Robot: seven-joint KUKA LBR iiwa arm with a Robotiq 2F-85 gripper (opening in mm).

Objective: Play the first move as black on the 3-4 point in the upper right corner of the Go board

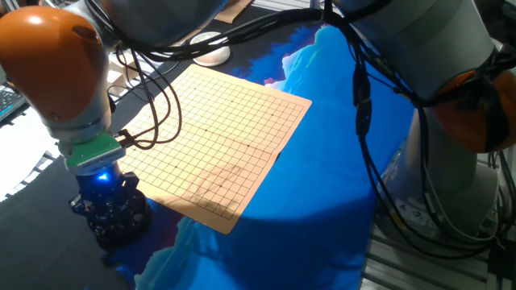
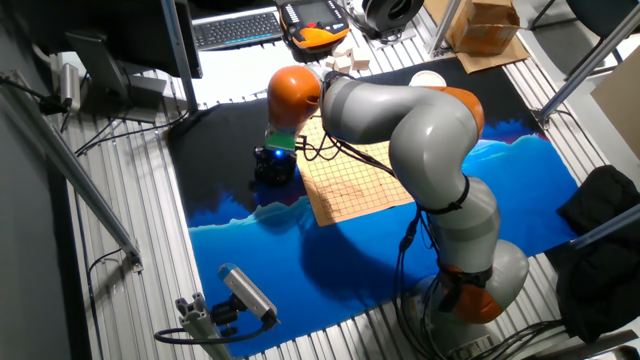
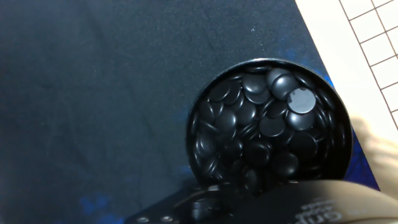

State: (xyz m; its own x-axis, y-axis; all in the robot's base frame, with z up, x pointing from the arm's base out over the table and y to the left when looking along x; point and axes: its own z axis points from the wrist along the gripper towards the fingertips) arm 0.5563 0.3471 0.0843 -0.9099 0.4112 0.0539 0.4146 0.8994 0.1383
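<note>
Blue cloth (image 1: 322, 177), tool (image 1: 109, 211) over bowl (image 3: 270, 124) of black stones (image 3: 261, 127)

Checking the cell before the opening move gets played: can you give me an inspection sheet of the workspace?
Surface: blue and black cloth over the table.
Job's things: Go board bare, no stones on it; black bowl full of black stones, beside the board's edge.
Clutter: a white bowl beyond the board's far edge.
Gripper: gripper down over the black bowl; fingers not visible, state cannot be told.
Cables: black cables hang from the arm across the board's corner.
Surroundings: keyboard, cardboard box, another camera on the table edge.
</note>
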